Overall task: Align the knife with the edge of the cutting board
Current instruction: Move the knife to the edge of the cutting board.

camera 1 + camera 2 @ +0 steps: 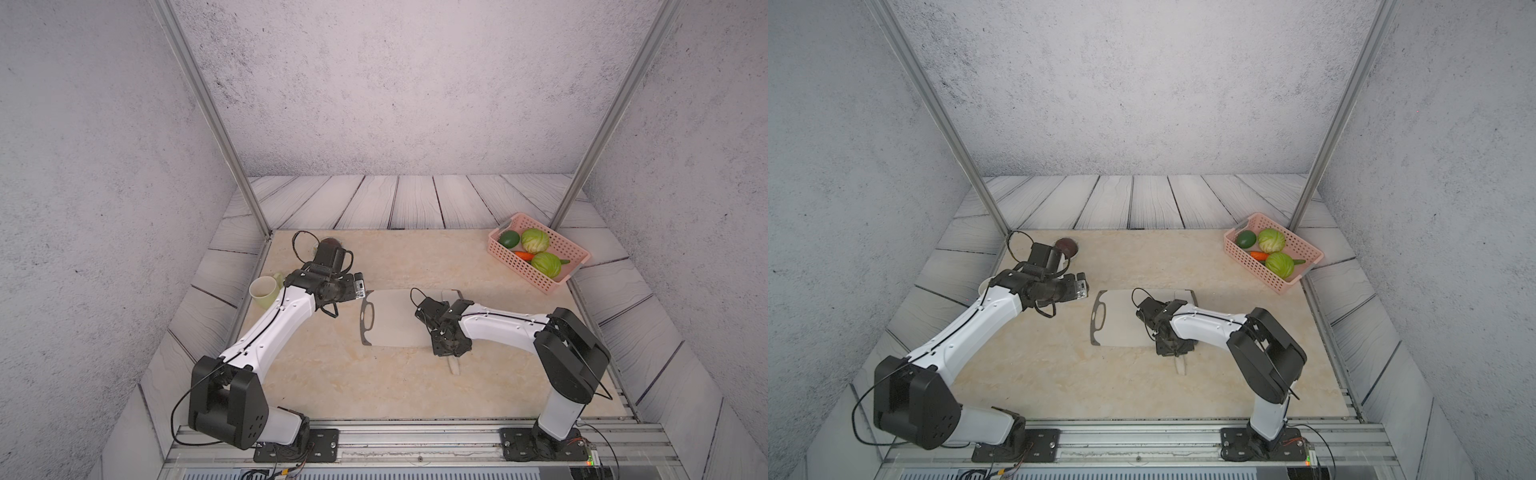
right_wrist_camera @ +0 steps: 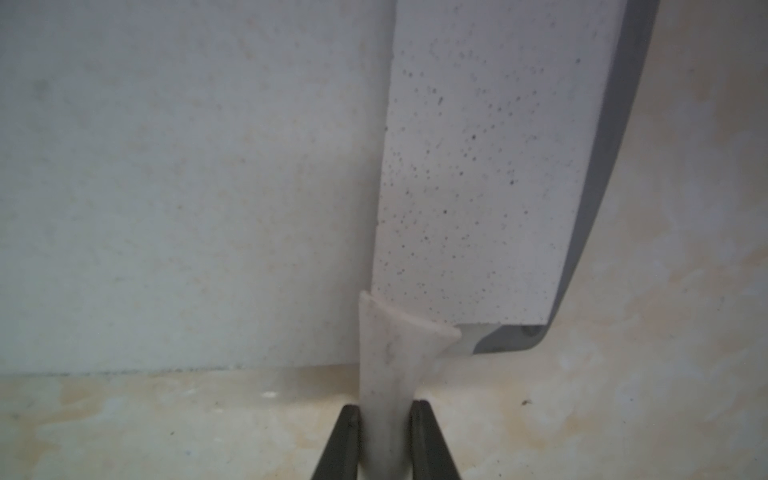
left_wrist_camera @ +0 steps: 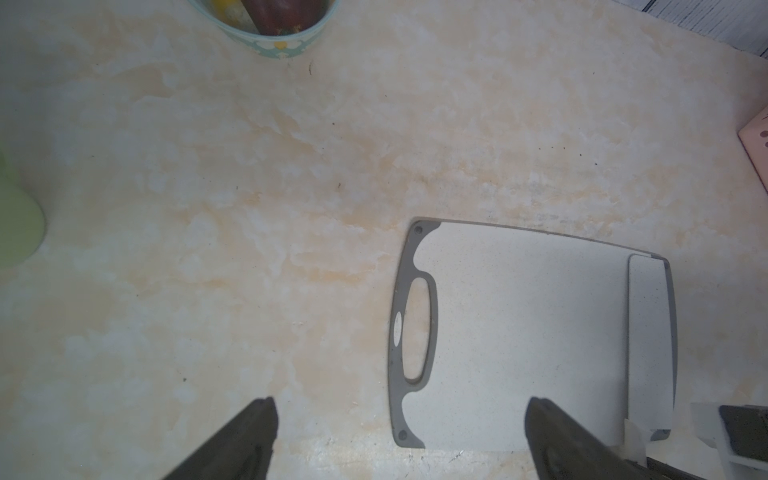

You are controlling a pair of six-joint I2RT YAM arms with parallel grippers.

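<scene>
Right claw (image 2: 384,411) around knife (image 2: 478,166) (handle end)

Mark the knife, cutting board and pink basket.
knife (image 2: 478,166): right wrist view, middle of blade.
cutting board (image 3: 519,324): left wrist view, bare surface.
pink basket (image 1: 521,268): in a top view, perforated side wall.

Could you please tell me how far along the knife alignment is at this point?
Looks done: the knife lies flat on the cutting board, its blade running along the dark end trim opposite the slot handle. In hand: the right gripper is shut on the knife's handle, which overhangs the table. The left gripper hangs open, holding nothing. Left: probably just releasing and withdrawing.
</scene>
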